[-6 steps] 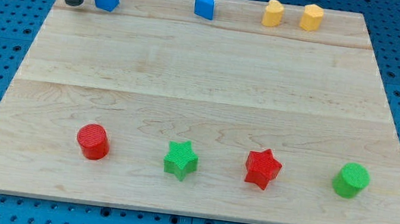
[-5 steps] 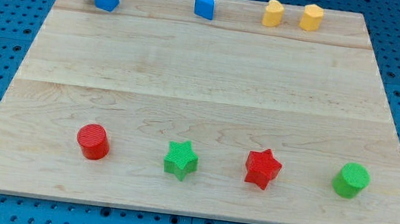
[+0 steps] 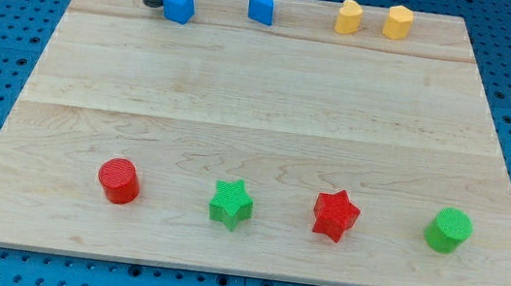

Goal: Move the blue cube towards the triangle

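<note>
The blue cube [image 3: 180,5] sits near the view's top edge of the wooden board [image 3: 261,95], left of centre. My tip [image 3: 152,1] is right against the cube's left side. The blue triangle [image 3: 262,7] lies to the cube's right, in the same row, with a gap between them.
Two yellow blocks [image 3: 349,17] [image 3: 397,22] stand side by side at the view's top right. Along the view's bottom stand a red cylinder [image 3: 119,181], a green star [image 3: 230,203], a red star [image 3: 335,215] and a green cylinder [image 3: 448,230].
My tip has moved to the view's right along the top edge, met the blue cube and pushed it rightwards, closer to the blue triangle.
</note>
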